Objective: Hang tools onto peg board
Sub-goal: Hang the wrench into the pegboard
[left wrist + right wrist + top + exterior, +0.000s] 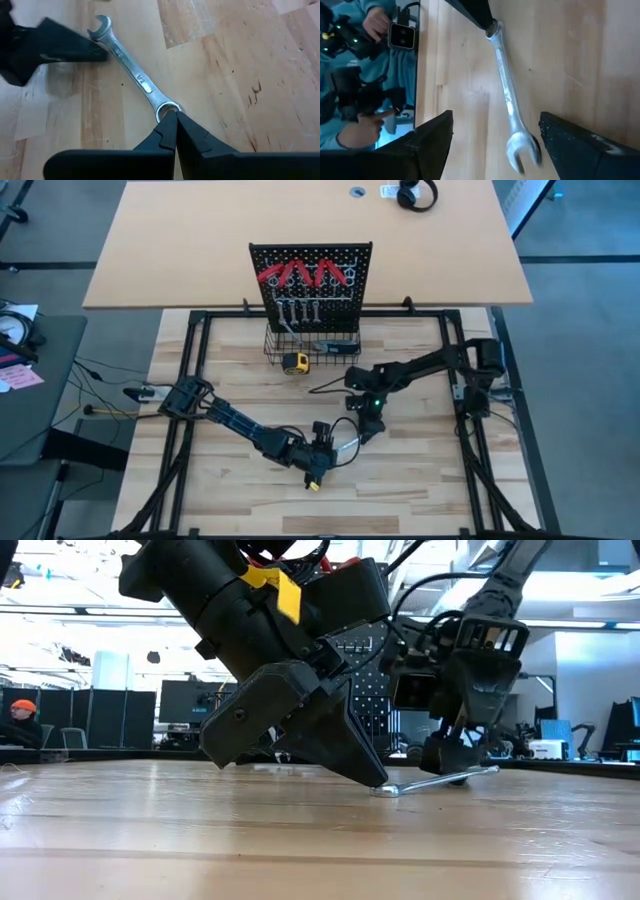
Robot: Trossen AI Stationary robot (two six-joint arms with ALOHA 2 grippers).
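Observation:
A slim silver wrench (135, 75) lies on the wooden table between my two grippers, also seen in the right wrist view (506, 90) and the low view (440, 780). My left gripper (172, 117) is shut at its ring end. My right gripper (492, 137) is open, with one finger on each side of the open-jaw end (522, 150). The black peg board (310, 280) stands upright at the far side. Red-handled pliers (300, 275) and silver wrenches (300, 310) hang on it, above its wire basket (312, 345). My left gripper rests its shut fingertips (167, 125) on the wrench's ring end (162, 106), slanting down from the near left. The wrench lies on the table. My right gripper has one finger (75, 47) close beside the shaft near the open-jaw end. Whether it touches, I cannot tell.
A yellow tape measure (295, 362) sits on the table in front of the basket. Headphones (417, 194) lie on the far desk. A person with their hands at black control devices stands beyond the table edge. Bare wood stretches to the left and right of the grippers.

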